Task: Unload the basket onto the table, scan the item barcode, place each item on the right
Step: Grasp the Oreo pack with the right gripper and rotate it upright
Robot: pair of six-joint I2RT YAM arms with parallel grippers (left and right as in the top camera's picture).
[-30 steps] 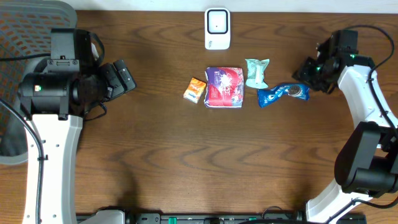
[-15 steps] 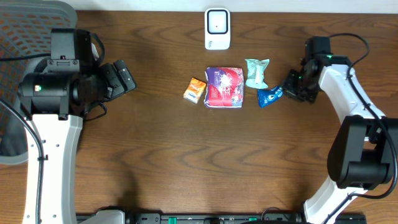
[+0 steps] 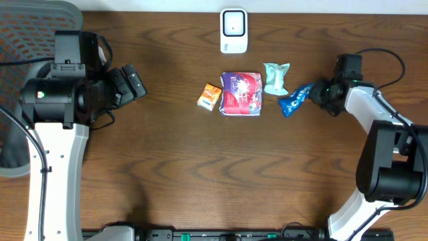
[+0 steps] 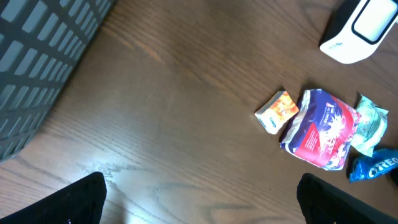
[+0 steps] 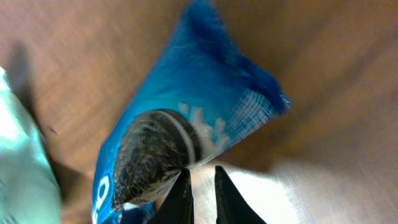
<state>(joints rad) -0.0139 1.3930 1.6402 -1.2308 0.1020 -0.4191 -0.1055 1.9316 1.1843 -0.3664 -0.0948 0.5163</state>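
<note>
The blue cookie packet [image 3: 296, 99] lies tilted right of the other snacks, its right end raised toward my right gripper [image 3: 316, 94]. In the right wrist view the packet [image 5: 186, 118] fills the middle. The right gripper [image 5: 202, 172] is nearly closed, pinching the packet's lower sealed edge at the fingertips. The white scanner [image 3: 233, 30] stands at the back centre of the table and shows at the top right of the left wrist view [image 4: 360, 28]. My left gripper [image 3: 131, 83] hovers far left, its jaws wide open [image 4: 199, 208] over bare wood, holding nothing.
An orange packet [image 3: 210, 96], a purple-and-red packet [image 3: 241, 94] and a mint-green packet [image 3: 275, 77] lie in a row left of the blue one. A grey plastic basket [image 3: 33, 20] sits at the table's back left corner.
My right gripper came in from the back right to the blue packet's right end and closed on it. The packet crumpled and tilted. The left arm stayed still.
</note>
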